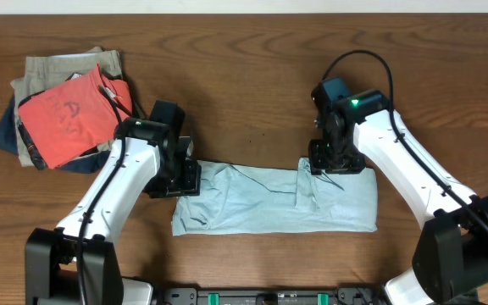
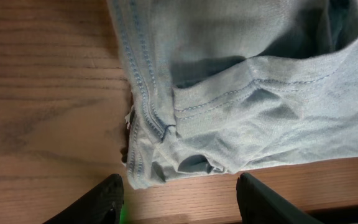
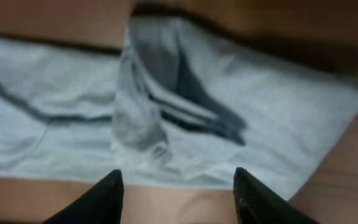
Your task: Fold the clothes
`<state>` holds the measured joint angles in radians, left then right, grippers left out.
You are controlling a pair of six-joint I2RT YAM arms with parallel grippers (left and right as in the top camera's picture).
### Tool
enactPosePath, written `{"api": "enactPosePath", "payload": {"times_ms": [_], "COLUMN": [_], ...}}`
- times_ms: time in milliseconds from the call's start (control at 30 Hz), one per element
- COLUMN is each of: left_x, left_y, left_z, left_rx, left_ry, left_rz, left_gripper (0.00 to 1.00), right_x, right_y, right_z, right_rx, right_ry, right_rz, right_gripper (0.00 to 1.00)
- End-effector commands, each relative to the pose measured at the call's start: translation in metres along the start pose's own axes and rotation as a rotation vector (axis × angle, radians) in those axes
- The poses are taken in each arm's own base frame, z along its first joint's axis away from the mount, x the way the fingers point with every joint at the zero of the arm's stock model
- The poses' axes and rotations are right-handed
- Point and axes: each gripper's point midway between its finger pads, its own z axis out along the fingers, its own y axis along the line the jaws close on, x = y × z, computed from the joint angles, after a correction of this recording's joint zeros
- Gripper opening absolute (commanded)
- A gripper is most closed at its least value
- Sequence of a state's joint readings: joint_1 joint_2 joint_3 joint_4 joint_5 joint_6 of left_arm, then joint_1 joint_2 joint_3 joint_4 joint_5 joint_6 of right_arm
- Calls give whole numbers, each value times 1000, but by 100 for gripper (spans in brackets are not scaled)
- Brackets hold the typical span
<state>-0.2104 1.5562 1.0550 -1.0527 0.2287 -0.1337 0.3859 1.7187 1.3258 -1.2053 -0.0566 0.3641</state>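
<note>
Overhead view: clothes (image 1: 269, 203) lie spread between both pincers, far edge under them.
Left pincer (image 2: 179, 190): fingers apart, empty; stitched hem just ahead.
Right pincer (image 3: 176, 186): fingers apart, empty; raised fold just ahead.

Right gripper (image 3: 178, 198) above the clothes (image 3: 278, 118), jaws apart.
A raised fold (image 3: 143, 106) stands mid-cloth; the table (image 3: 348, 186) shows right.
</note>
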Motion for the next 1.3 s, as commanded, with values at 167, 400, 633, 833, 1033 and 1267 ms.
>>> {"api": "enactPosePath", "payload": {"times_ms": [167,400,633,833,1033,1267], "left_x": [1,1,1,1,1,1], "left_y": [4,4,4,4,4,4], "left_z": [2,2,2,2,2,2], "left_rx": [-14,-14,-14,-14,-14,-14], "left_ry": [9,8,8,8,7,8], "left_rz": [-5,-5,-5,-5,-5,-5], "left_gripper": [61,61,61,61,61,61], "right_x": [-7,12,25,40,56,62], "right_y": [-14,-7,16,43,68,79], "right_z": [30,64,60,35,17,9], "right_rx": [78,2,-141,-325,-506,-597], "right_ry": [-59,-13,45,99,142,146], "right_rz": [13,5,-124,-293,-393,-445], "right_gripper": [49,39,1,1,1,2]}}
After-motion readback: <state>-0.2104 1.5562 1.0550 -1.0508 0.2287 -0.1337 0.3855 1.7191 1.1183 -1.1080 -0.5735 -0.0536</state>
